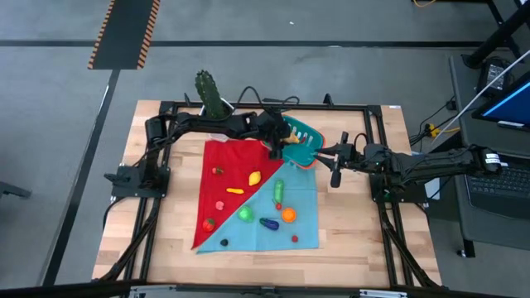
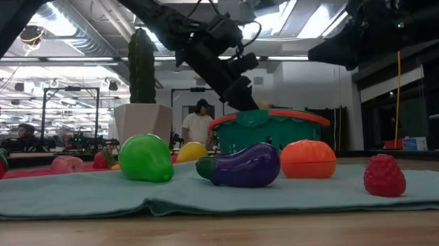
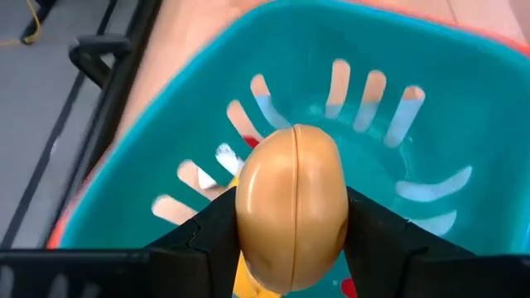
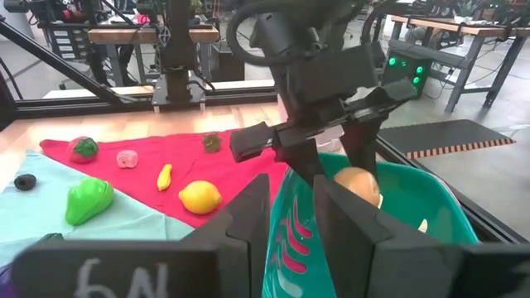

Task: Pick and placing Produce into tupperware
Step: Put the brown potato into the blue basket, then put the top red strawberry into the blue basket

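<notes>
While it hangs just above the teal slotted plastic tub with the orange rim (image 1: pixel 300 141), the smooth tan egg-shaped toy with a centre seam (image 3: pixel 291 203) sits pinched in the left gripper (image 1: pixel 288 141); the left arm reaches across from the cactus side; the right gripper (image 4: pixel 291 217) clamps the tub's near rim.

I see a tall green cactus (image 1: pixel 209 93) in its white hexagonal pot (image 2: pixel 143 120) just beyond the far corner of the red-and-teal cloth (image 1: pixel 228 178); a person (image 2: pixel 198 124) stands behind.
</notes>
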